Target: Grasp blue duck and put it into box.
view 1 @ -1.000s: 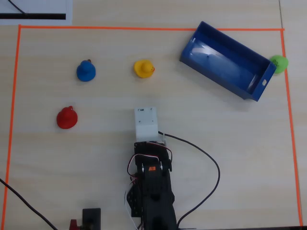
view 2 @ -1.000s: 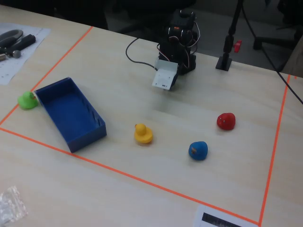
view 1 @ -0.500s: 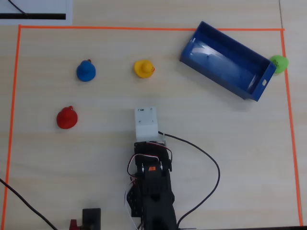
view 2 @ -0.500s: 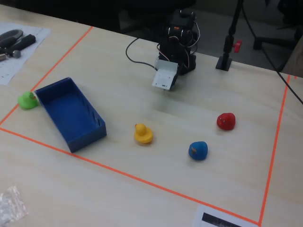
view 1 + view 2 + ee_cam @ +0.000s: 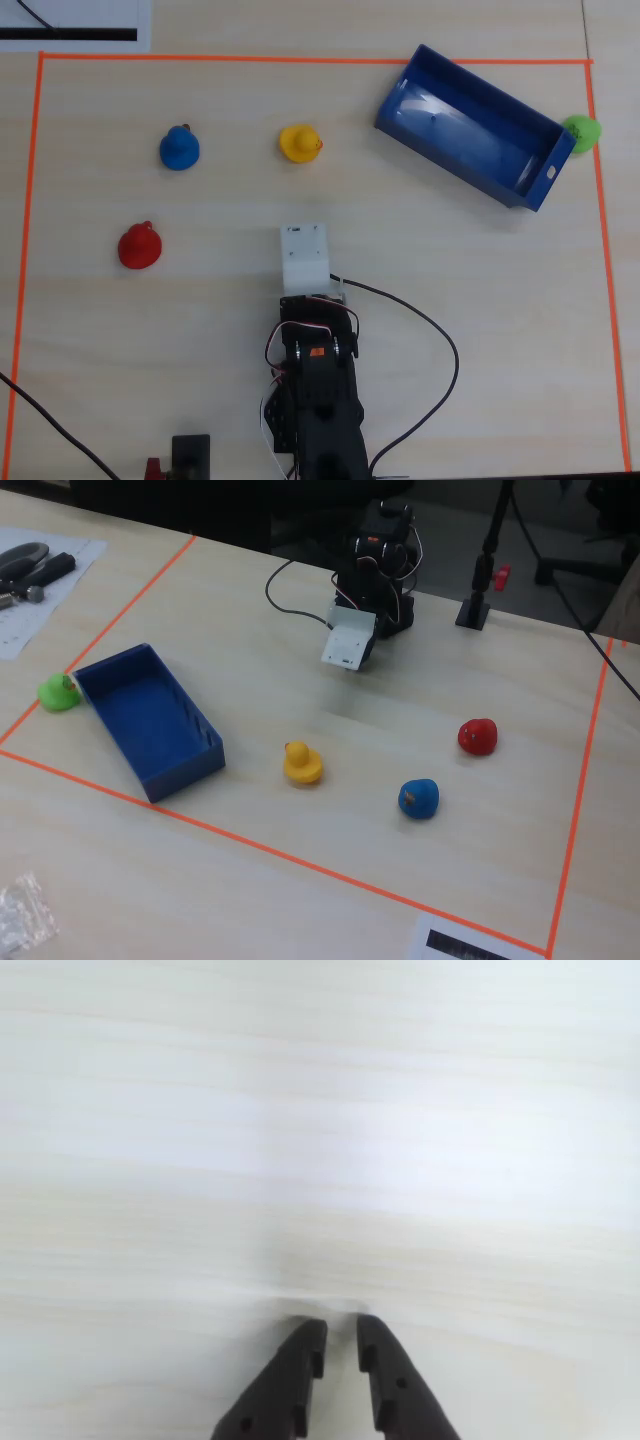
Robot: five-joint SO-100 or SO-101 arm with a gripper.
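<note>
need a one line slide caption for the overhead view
Arm parked low with the gripper empty; blue duck, yellow duck and red duck on the table, empty box upper right.

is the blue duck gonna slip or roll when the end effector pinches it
The blue duck looks small, rounded and smooth, so narrow fingers may slide off its curved sides. It sits upright on the table, suggesting a flat base: a push would probably make it slide or tip, not roll. It is probably light.
</note>
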